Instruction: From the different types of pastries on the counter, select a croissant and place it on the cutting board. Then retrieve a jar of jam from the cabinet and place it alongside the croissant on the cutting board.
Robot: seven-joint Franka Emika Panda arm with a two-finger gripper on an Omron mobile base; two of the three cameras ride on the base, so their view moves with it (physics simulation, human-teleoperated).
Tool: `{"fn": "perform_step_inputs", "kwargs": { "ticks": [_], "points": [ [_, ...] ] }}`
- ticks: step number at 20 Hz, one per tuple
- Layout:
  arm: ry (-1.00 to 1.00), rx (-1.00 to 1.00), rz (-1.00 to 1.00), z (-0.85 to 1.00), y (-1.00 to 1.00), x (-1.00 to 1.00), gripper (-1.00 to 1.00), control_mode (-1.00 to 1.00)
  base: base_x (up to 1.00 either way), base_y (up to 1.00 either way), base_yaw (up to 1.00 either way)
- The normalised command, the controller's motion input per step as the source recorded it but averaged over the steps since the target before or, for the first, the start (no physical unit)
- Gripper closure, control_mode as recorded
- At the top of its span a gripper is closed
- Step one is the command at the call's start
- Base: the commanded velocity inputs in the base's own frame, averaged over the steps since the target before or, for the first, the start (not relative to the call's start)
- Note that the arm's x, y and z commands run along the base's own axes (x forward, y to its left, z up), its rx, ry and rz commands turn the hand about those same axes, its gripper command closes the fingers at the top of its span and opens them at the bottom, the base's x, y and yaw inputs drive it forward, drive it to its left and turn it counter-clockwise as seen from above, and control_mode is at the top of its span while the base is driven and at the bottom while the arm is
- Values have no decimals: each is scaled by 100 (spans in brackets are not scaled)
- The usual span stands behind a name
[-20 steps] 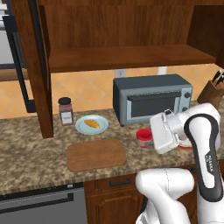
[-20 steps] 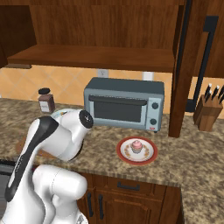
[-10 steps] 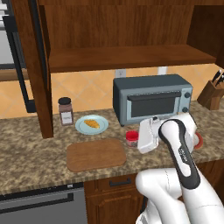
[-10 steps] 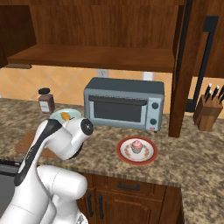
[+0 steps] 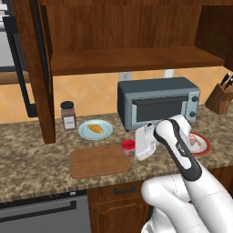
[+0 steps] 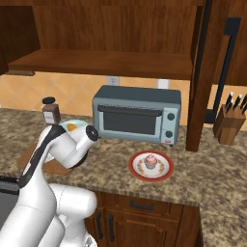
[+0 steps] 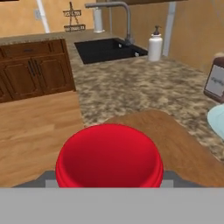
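On plate (image 5: 84, 134): croissant (image 5: 95, 129); jar of jam (image 5: 129, 147) held.

Bare across its whole top, the flat brown wooden cutting board (image 5: 100, 160); open granite counter (image 5: 36, 177) left of it. Hemmed behind by the pale blue round plate (image 5: 95, 130) and dark-lidded brown jar (image 5: 68, 115); grey toaster oven (image 5: 157, 102) blocking the right rear.

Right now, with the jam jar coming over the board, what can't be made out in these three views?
- Claw: its fingertips sit behind the jar of jam in the left base view, and the red lid covers them in the hand view.
- Cutting board: mostly behind the arm in the right base view.
- Croissant: plate cut off by the right edge of the hand view.
- Brown jar: label too small to read.
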Motion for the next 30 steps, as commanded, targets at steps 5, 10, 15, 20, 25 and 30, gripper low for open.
{"fn": "perform_step_inputs", "kwargs": {
  "ticks": [5, 10, 15, 20, 25, 30],
  "points": [
    [0, 1, 5, -27, 25, 2, 100, -100, 0, 0, 0],
    [-9, 0, 0, -34, 0, 43, 100, -100, 0, 0, 0],
    [-8, -4, 0, -58, 0, 10, 100, -100, 0, 0, 0],
    [0, -6, 0, -71, 2, 0, 100, -100, 0, 0, 0],
    [0, -1, 0, -60, 5, 2, 100, -100, 0, 0, 0],
    [0, 14, 0, -14, 3, 8, 100, -100, 0, 0, 0]
  ]
}}
